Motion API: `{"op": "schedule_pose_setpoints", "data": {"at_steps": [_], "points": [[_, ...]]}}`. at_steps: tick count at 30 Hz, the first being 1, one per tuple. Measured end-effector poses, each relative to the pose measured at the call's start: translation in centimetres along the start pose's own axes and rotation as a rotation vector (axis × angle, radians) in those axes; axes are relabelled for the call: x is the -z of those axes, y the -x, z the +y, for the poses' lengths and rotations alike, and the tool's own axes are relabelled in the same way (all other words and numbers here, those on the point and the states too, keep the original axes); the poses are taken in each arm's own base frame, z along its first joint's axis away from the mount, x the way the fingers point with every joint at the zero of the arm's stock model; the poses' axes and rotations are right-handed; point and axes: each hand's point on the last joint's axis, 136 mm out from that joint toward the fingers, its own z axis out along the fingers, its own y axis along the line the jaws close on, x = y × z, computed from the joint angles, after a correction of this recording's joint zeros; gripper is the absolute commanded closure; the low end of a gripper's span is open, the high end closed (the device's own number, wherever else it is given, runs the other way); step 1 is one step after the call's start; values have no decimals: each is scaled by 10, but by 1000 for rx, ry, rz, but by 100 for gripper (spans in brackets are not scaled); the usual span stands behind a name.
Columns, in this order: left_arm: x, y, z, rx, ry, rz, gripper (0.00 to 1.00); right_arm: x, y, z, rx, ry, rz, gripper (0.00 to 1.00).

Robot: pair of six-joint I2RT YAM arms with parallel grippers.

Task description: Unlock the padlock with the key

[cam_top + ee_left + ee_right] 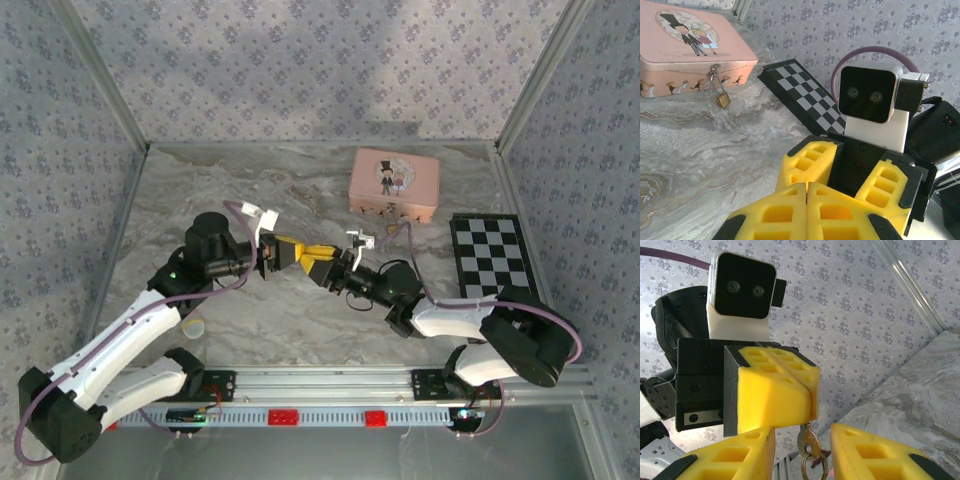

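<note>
At the far left of the overhead view we see a small pale round thing (192,327) lying on the grey marbled tabletop (250,190), just beside the left arm. We cannot tell what it is.

Moving right, the left gripper (806,192) reaches toward the middle of the table. Its two yellow foam fingers (775,387) are pressed flat together, and from the right wrist camera we see them pinching the blade of a small, pale metal key (807,439). The key hangs straight down out of the seam between them. A thin metal split ring (813,466) dangles from the key's lower end.

Facing it tip to tip is the right gripper (800,432). Its jaws stand apart, one yellow finger on each side of the hanging key, and a gap shows on both sides. We see neither finger touching the key.

Further right and toward the back stands a pink rectangular tin with a cartoon bride and groom on its lid (685,50). A tiny brass-gold padlock (723,99) hangs by its thin silvery shackle from the tin's metal clasp (715,67), low against the front wall. We cannot tell whether its body touches the tabletop. The padlock is well apart from both grippers and from the key.

At the far right a black-and-white chequered board (488,255) lies flat on the tabletop, near the tin but not touching it.
</note>
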Motion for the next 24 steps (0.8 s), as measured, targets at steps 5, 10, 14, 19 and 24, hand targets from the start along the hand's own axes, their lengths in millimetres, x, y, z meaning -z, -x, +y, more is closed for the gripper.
{"op": "schedule_pose_setpoints", "data": {"at_steps": [5, 10, 14, 19, 24], "points": [[0, 1, 1, 0, 3, -3, 100, -1, 0, 1, -13, 7, 4, 71], [0, 0, 3, 7, 8, -5, 100, -1, -1, -1, -27, 8, 8, 76], [0, 0, 3, 9, 7, -5, 100, -2, -1, -2, -30, 7, 9, 80], [0, 2, 1, 16, 0, -11, 100, -2, 0, -3, -41, 5, 9, 82], [-2, 4, 1, 22, -10, -19, 100, -2, 3, -4, -60, 16, 16, 87]]}}
